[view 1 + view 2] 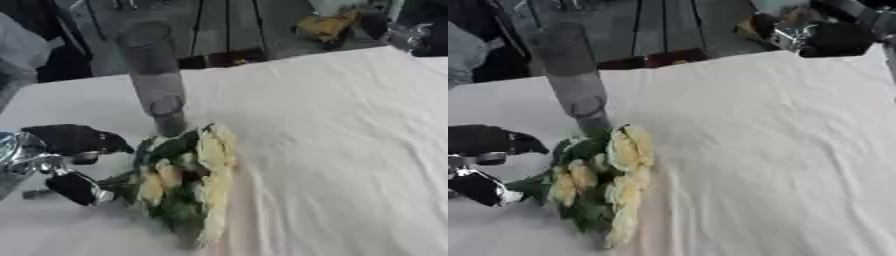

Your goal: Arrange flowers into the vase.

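Observation:
A tall clear glass vase (154,75) stands upright on the white tablecloth (332,140), left of centre. Just in front of its base is a bouquet (188,180) of pale yellow roses with green leaves, heads toward the right and front, stems pointing left. My left hand (74,187) comes in from the left edge with its black fingers curled round the stems. The upper fingers (74,139) arch above the stems, and another finger presses from below. My right hand (833,35) shows only as a blurred black and silver shape at the top right corner, far from the flowers.
The table's far edge runs diagonally behind the vase, with dark floor beyond it. A yellow object (324,25) lies on that floor. A pale grey bag (22,50) sits at the far left. Wrinkled cloth spreads to the right of the bouquet.

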Controlling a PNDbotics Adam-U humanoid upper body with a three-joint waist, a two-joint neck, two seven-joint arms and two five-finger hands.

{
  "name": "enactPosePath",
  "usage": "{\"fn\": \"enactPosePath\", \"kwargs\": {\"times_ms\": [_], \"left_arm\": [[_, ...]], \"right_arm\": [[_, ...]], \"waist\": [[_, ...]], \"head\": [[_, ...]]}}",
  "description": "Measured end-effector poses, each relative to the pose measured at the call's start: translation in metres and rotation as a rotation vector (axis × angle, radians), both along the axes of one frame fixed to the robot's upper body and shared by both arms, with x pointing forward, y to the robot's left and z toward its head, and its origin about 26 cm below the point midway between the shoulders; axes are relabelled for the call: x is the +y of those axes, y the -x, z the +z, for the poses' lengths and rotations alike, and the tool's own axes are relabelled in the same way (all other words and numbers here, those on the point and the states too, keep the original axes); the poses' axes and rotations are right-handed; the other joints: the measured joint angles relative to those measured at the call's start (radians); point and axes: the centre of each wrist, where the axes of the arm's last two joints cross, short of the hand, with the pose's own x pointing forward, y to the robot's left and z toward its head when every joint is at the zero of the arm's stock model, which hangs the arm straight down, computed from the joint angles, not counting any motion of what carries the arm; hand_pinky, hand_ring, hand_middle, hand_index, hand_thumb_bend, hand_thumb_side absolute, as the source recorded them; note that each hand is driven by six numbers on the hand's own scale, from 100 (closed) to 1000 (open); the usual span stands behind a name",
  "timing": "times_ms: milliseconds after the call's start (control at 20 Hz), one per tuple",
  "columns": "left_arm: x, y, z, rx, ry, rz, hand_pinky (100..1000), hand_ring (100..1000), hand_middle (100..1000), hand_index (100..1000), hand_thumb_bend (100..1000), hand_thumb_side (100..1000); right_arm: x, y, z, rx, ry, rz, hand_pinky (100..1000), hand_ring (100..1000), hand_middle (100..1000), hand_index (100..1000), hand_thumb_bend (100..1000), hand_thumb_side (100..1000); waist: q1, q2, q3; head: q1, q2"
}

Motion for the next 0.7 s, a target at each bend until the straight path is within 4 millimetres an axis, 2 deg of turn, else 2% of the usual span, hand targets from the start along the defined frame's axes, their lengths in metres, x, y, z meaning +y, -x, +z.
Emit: {"fn": "enactPosePath", "kwargs": {"times_ms": [50, 150, 300, 350, 700], "left_arm": [[0.0001, -0.0001, -0.0001, 0.001, -0.001, 0.000, 876, 894, 933, 995, 292, 672], [0.0009, -0.0008, -0.0009, 0.006, -0.005, 0.001, 881, 909, 971, 1000, 154, 615], [0.0013, -0.0014, -0.0031, 0.015, -0.021, 0.001, 881, 909, 971, 1000, 154, 615], [0.0014, -0.0015, -0.0032, 0.016, -0.024, 0.000, 878, 909, 966, 1000, 237, 652], [0.0042, -0.0042, -0.0065, 0.009, -0.021, 0.019, 874, 906, 951, 1000, 267, 666]], "right_arm": [[-0.0002, 0.0000, 0.0001, -0.001, -0.001, -0.001, 839, 953, 912, 904, 267, 1000], [-0.0006, 0.0000, 0.0003, -0.001, -0.003, -0.002, 838, 952, 910, 902, 269, 1000], [-0.0009, -0.0005, -0.0002, 0.000, -0.004, -0.003, 838, 952, 910, 902, 269, 1000], [-0.0010, -0.0005, -0.0002, 0.000, -0.004, -0.002, 838, 952, 909, 900, 220, 1000], [-0.0008, -0.0008, -0.0005, 0.000, -0.005, -0.002, 838, 952, 908, 898, 206, 1000]], "waist": [[0.000, 0.000, 0.000], [0.000, 0.000, 0.000], [0.000, 0.000, 0.000], [0.000, 0.000, 0.000], [-0.003, 0.004, 0.000]], "head": [[0.000, -0.002], [0.001, -0.003], [0.001, -0.003], [0.001, -0.003], [0.005, -0.007]]}}
